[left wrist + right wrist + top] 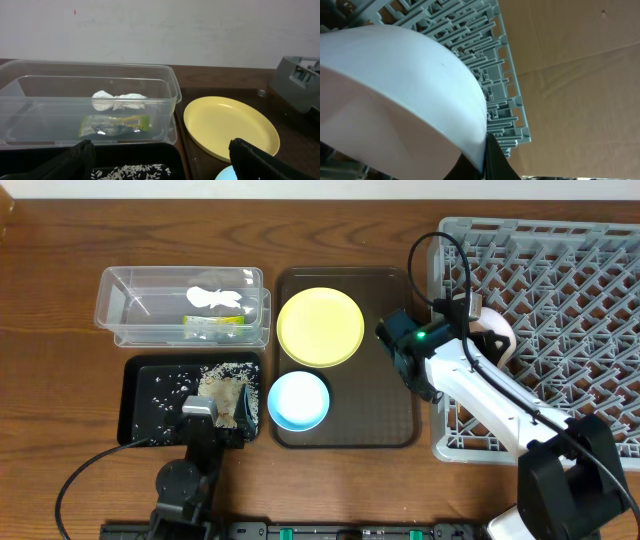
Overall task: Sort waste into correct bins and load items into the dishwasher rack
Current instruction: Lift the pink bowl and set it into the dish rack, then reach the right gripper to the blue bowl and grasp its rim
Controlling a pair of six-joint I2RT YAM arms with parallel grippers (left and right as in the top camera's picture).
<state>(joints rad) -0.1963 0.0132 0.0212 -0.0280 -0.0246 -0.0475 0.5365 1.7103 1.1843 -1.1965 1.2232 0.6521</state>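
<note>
White bowl (493,332) is at the rack's (570,290) nine o'clock edge, its rim pinched in the right jaws. Plate (320,327) lies further toward nine. Left jaws gape wide, empty, over the black tray (150,395).

Brown serving tray (370,415) on wooden table (50,280); white wall (150,25) behind.

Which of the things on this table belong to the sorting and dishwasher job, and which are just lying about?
Job: clear tub, paper scrap, snack wrapper, black tray, rice scraps, yellow plate, blue bowl, white bowl, dishwasher rack.

Just lying about: brown serving tray, under the plate and blue bowl.
</note>
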